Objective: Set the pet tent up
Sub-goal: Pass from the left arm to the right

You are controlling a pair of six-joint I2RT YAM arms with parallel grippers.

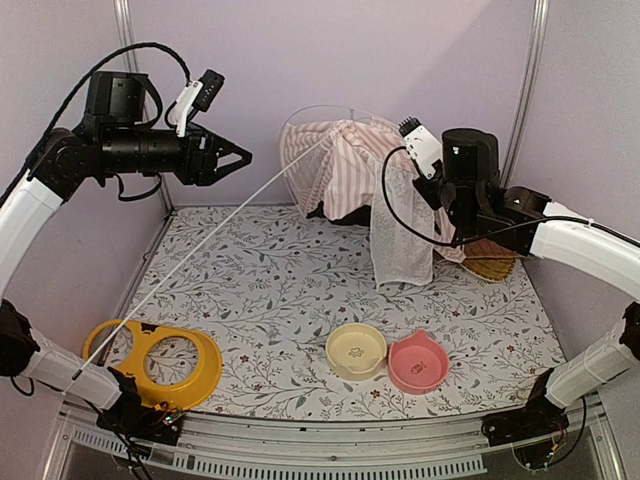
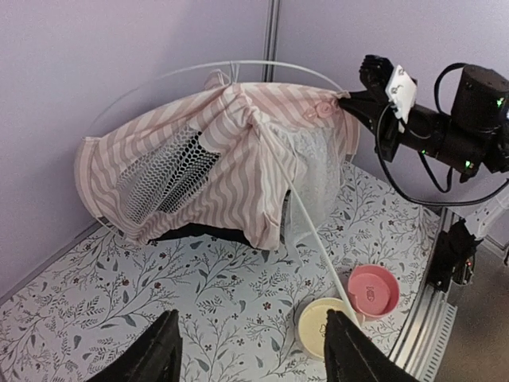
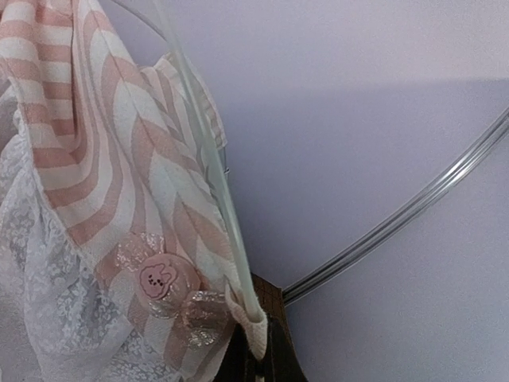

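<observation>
pet tent [image 1: 335, 165] — right gripper [image 3: 257, 346] clamped on its striped hem; left gripper [image 2: 250, 330] wide, gripping nothing; cream bowl [image 1: 356, 350] beside pink bowl [image 1: 418, 362].

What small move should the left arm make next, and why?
Probably lower the open left gripper toward the long clear pole, which juts from the pet tent toward the near-left corner. The right gripper is shut on the tent's hem, so only the left is free.

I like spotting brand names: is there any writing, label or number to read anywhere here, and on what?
No readable text anywhere.
Cream bowl: small dark print inside, too small to read.
Pink bowl: faint mark, too small to read.
Badge on tent: bunny face, no letters.
</observation>
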